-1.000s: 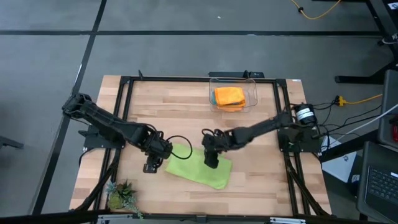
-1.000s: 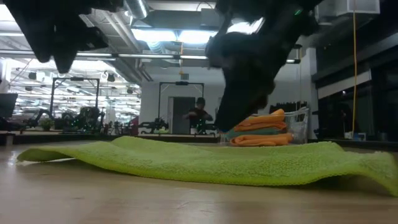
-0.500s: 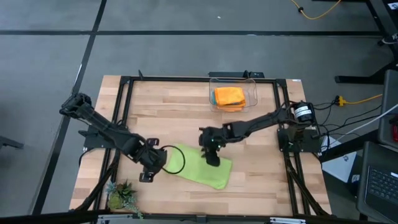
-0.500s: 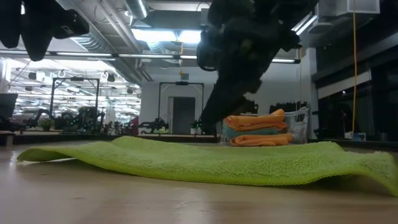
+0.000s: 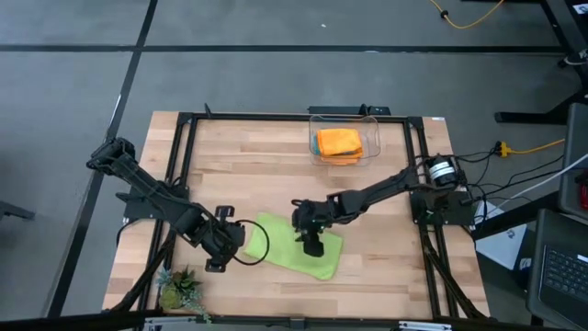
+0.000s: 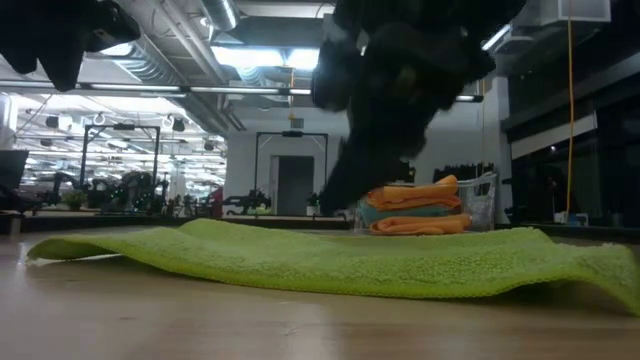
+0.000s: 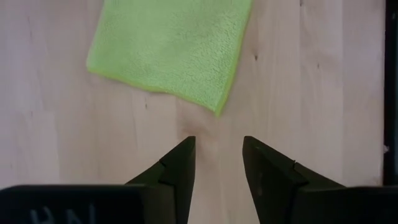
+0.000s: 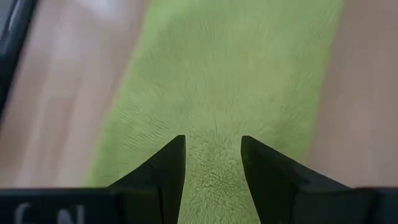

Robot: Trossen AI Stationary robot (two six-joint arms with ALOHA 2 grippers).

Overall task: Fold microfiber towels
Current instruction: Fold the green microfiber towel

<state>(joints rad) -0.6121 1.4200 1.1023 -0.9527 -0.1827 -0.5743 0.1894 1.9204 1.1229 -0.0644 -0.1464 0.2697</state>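
Observation:
A lime green microfiber towel [image 5: 296,246] lies spread flat on the wooden table near its front middle, also seen in the low view [image 6: 330,262]. My right gripper [image 8: 212,146] stands open over the towel's middle, slanting down [image 5: 313,246]. My left gripper [image 7: 217,146] is open over bare wood, just off the towel's left corner [image 7: 217,111], near the table's left front [image 5: 213,263]. Folded orange and turquoise towels [image 6: 415,210] lie stacked in a clear container [image 5: 370,138] at the back. My right gripper points slanting down at the middle of the green towel [image 8: 214,93], one finger [image 8: 168,165] on either side of a strip of pile. I cannot tell whether the fingertips touch the cloth. The towel lies flat on the table.
A small green plant [image 5: 179,292] stands at the near left corner, close to my left arm. A black frame [image 5: 184,129] borders the table. Bare wood lies between the towel and the container and to the towel's right.
My left gripper has swung away from the towel's left corner toward the table's near left edge, staying open. My right gripper has rolled and tipped over the towel's middle, barely shifting place. The towel has stayed flat where it was.

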